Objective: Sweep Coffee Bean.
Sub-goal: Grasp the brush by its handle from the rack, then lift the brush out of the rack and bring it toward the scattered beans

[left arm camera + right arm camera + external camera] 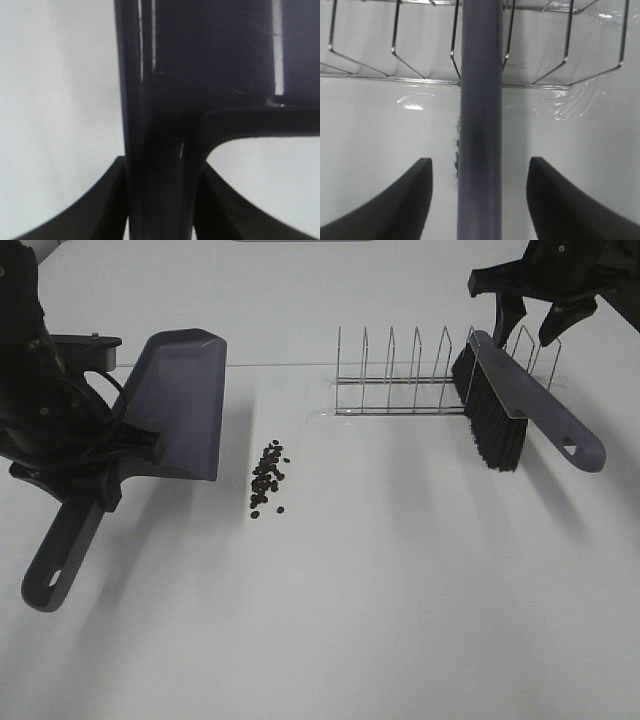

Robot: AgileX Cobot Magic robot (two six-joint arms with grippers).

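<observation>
The coffee beans [267,478] lie in a loose dark cluster on the white table, just right of the dustpan's open edge. The dark grey dustpan [180,405] is held up off the table at the left. My left gripper [105,465] is shut on its handle; in the left wrist view the handle [160,150] sits tight between the fingers [100,205]. The grey brush [520,400] with black bristles [492,425] leans on the wire rack at the right. My right gripper [530,330] hovers open above the brush, with the brush back [480,100] between its spread fingers [395,200], untouched.
A wire dish rack [390,410] stands along the back middle to right, behind the beans; it also shows in the right wrist view [370,76]. The dustpan handle's end [50,580] points toward the front left. White table surface [400,590] lies in front.
</observation>
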